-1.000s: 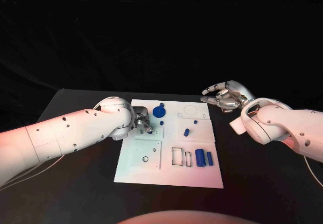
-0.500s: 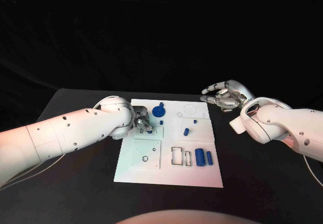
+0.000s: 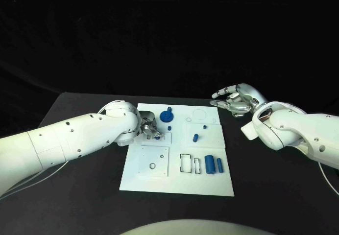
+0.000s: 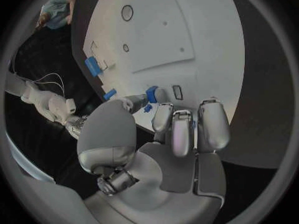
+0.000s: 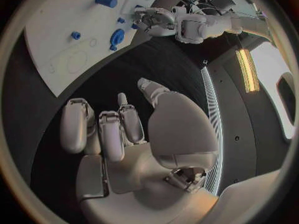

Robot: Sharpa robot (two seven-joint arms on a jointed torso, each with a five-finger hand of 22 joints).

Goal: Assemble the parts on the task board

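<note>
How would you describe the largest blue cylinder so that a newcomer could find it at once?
Start at the white board in the middle of the black table, then go to its near right part, beside the rectangular slots. The large cylinder lies there flat; it is thicker than the slim blue piece just to its right.

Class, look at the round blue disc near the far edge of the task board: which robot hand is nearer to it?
Left. The left robot hand sits just beside the round blue disc; the right robot hand hovers off the task board's far right corner.
</note>
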